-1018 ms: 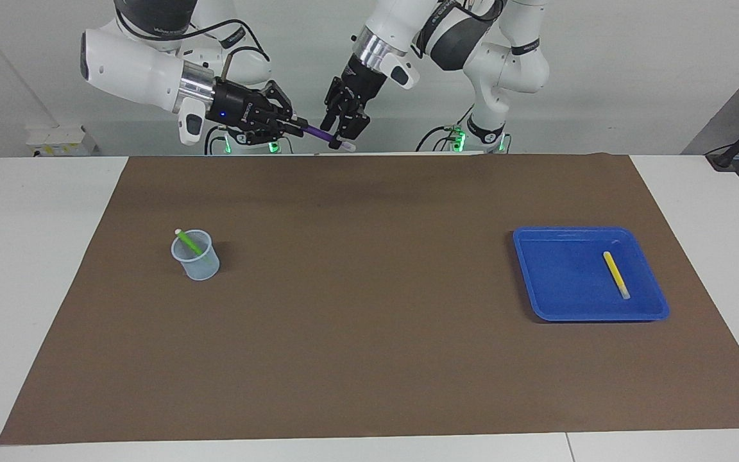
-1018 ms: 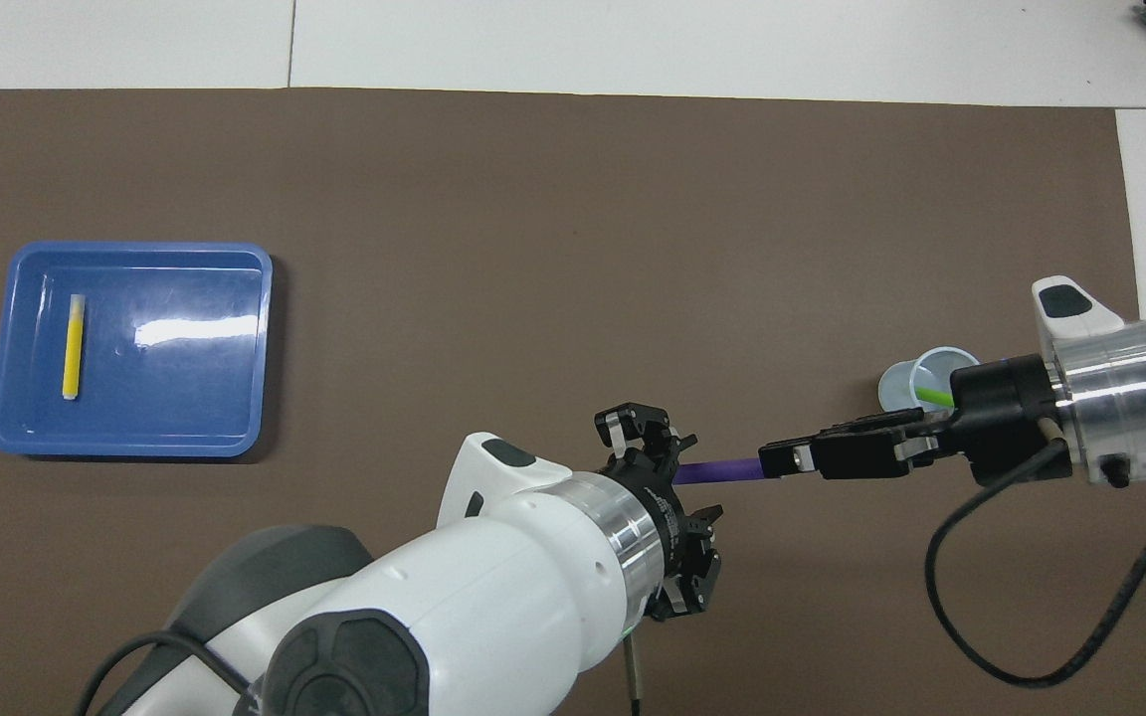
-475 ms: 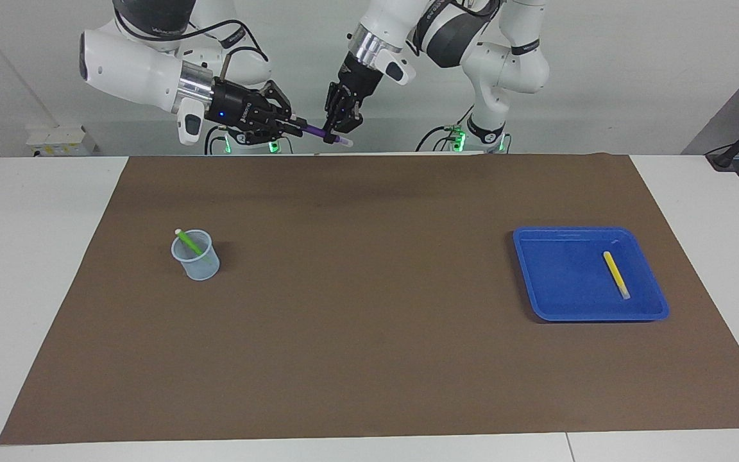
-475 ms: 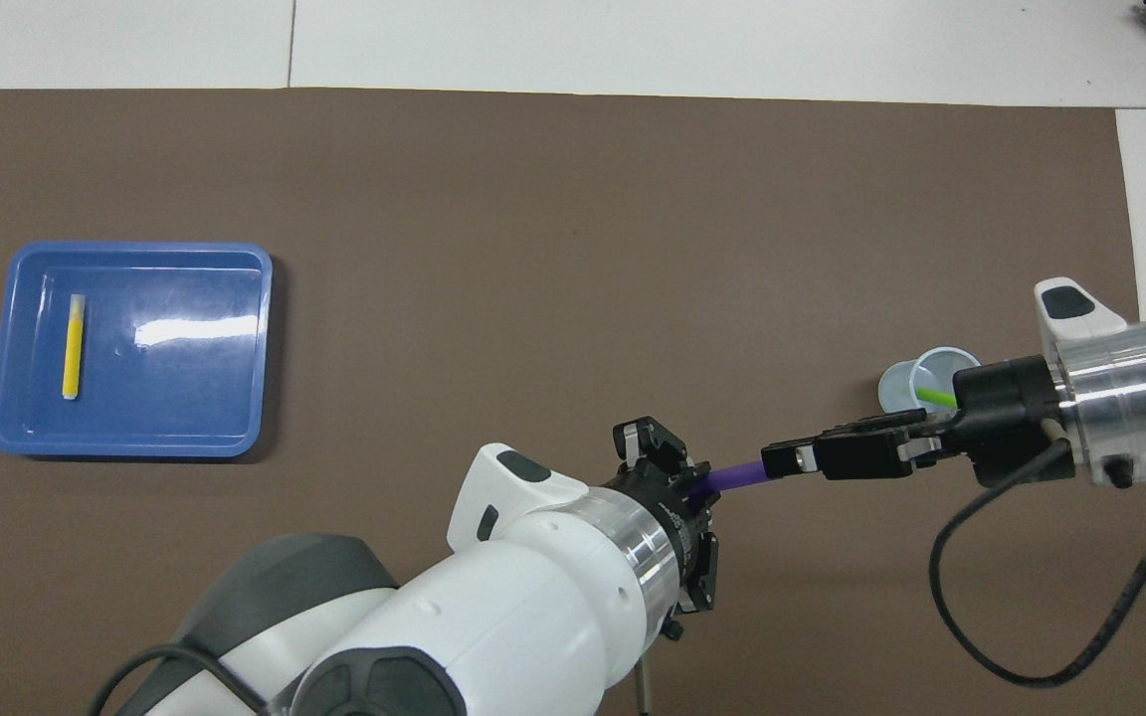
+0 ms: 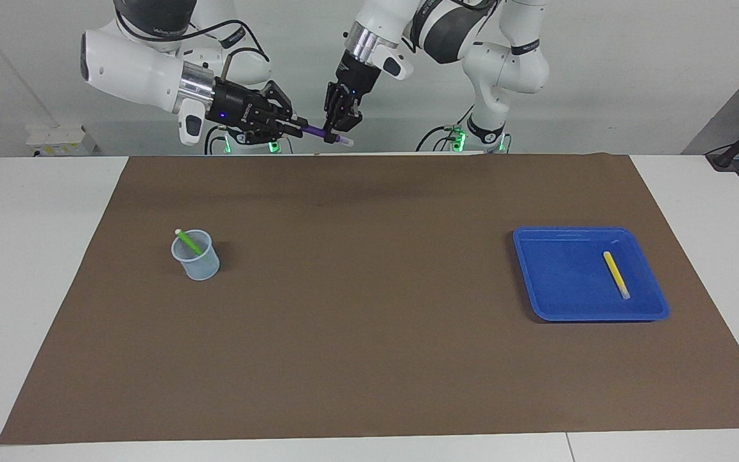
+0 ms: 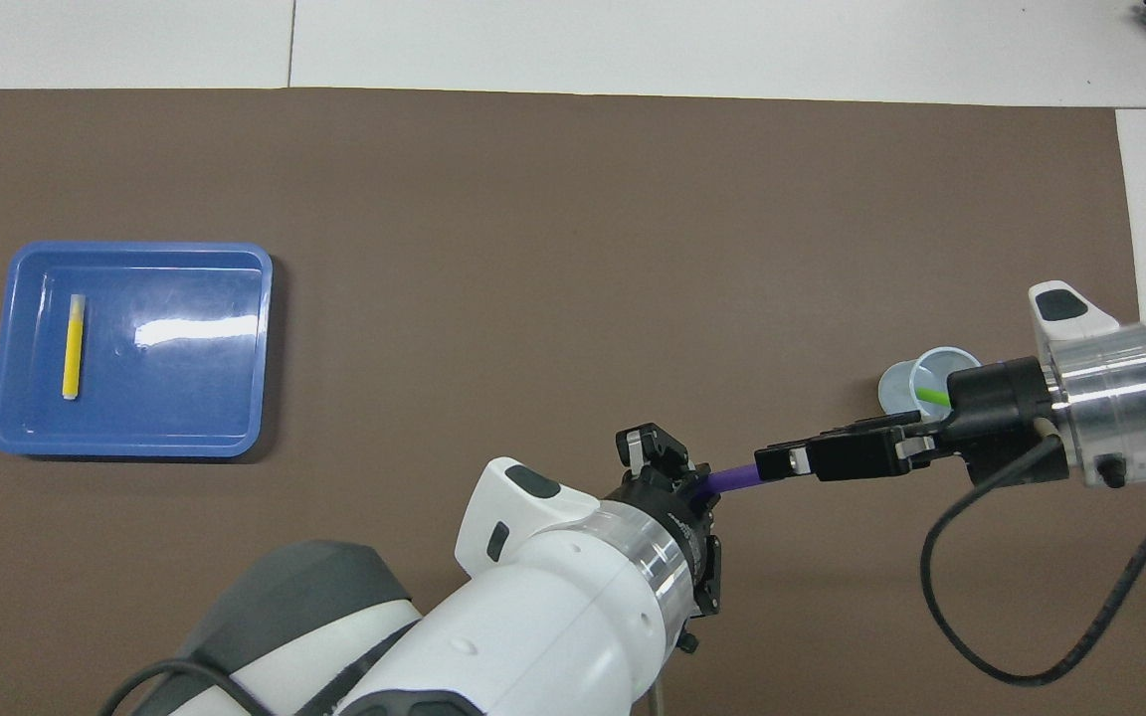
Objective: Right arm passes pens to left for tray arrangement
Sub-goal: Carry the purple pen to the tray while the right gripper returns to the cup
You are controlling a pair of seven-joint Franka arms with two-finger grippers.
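- The counter (image 5: 42,256) carried a brown mat (image 5: 369,333) that covered most of its top.
- The right arm (image 5: 132,64) reached in from its own end, high over the mat's edge nearest the robots; the left arm (image 5: 446,32) bent down to meet it over the middle of that same edge.
- The blue tray (image 5: 555,282) sat on the mat toward the left arm's end of the counter, well apart from both grippers.
- A small clear cup (image 5: 197,260) stood on the mat toward the right arm's end.
- The right gripper (image 5: 292,128) held one end of the purple pen (image 5: 314,132); whether its grip was loosening, I cannot tell.
- The left gripper (image 5: 339,128) was closed on the same pen near its whitish tip, coming at it from above.
- The purple pen lay nearly level in the air, its long axis running from the right gripper toward the left arm's end, tip tilted slightly down. Both grippers were on it, so the handover looked half made: the right gripper probably had to let go before the left arm could carry the pen along that axis to the tray.
- The yellow pen (image 5: 616,274) lay flat in the tray, near the rim toward the counter's end.
- The green pen (image 5: 188,244) leaned in the cup.
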